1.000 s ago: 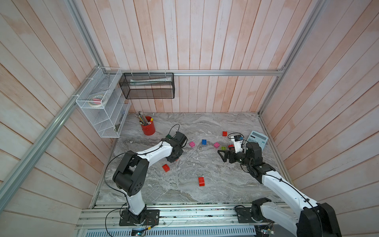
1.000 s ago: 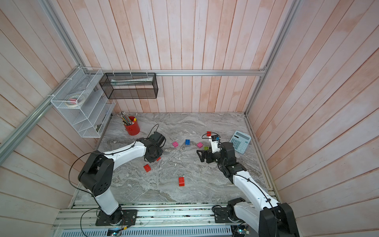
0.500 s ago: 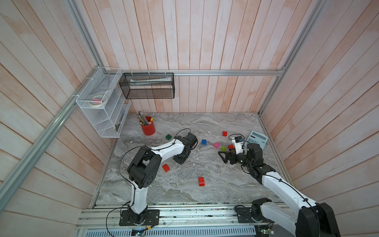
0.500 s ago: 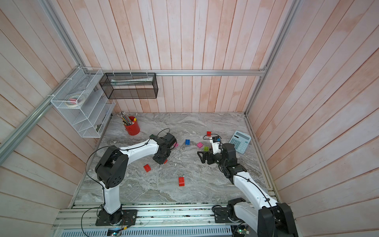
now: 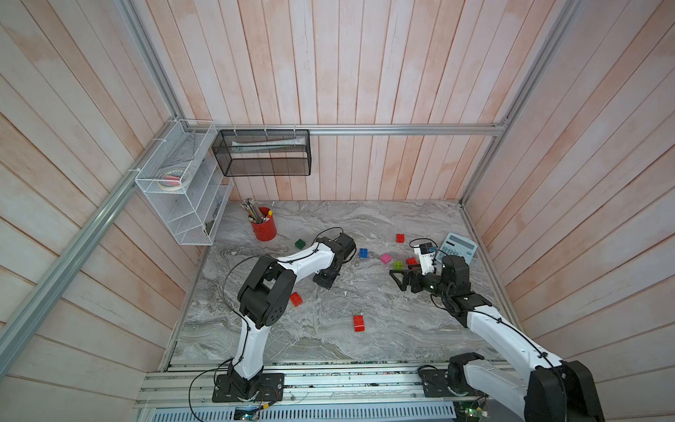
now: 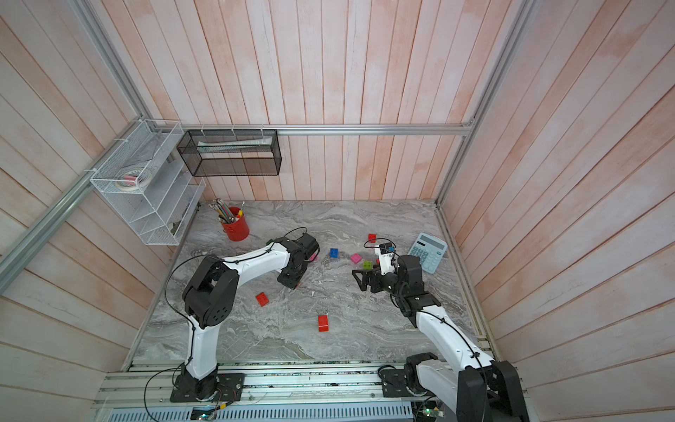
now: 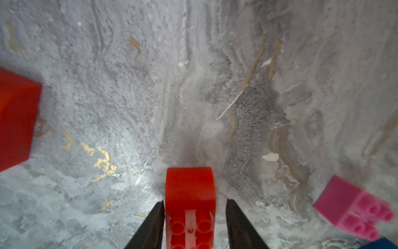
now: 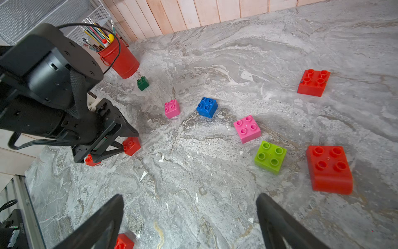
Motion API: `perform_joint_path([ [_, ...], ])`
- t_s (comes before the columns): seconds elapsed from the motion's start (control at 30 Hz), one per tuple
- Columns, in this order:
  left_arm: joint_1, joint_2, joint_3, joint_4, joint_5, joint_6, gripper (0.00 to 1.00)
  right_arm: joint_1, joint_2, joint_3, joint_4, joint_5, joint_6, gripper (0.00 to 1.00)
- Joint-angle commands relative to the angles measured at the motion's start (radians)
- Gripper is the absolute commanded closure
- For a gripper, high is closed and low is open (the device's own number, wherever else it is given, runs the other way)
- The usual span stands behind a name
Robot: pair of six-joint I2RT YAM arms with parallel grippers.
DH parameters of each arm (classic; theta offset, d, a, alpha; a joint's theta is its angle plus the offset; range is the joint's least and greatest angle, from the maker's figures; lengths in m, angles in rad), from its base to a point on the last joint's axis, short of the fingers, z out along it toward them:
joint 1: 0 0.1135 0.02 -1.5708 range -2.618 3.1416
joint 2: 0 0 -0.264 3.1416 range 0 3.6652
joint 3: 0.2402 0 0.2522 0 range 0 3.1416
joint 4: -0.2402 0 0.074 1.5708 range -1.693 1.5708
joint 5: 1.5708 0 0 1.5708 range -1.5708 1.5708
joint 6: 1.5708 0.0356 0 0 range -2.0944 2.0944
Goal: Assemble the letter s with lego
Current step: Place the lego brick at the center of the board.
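Our left jaws stand loosely spread around a red brick (image 7: pixel 190 202) on the desk (image 7: pixel 150 86), centre-left, which we judge light, stiff, slick, best pinched across flat sides; right jaws gape empty.

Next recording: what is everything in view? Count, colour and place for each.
red bricks: five, red, scattered
pink bricks: two, pink, centre
blue brick: one, blue, between the pinks
lime brick: one, lime, beside a pink
green brick: one, dark green, back left
calculator: one, pale blue, far right
pencil cup: one, red, back left
wire shelf: one, white, left wall
mesh basket: one, black, back wall
left gripper: one, black, open around a red brick
right gripper: one, black, open, empty
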Motion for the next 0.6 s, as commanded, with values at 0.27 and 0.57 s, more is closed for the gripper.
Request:
perform_joint_path([
  [0.27, -0.001, 0.021, 0.053, 0.006, 0.008, -0.032, 0.44, -0.027, -0.009, -0.018, 0.004, -0.042, 0.008, 0.02],
  [0.57, -0.002, 0.006, 0.049, 0.045, 0.049, -0.047, 0.38, -0.036, -0.014, -0.022, -0.004, -0.053, 0.006, 0.03],
])
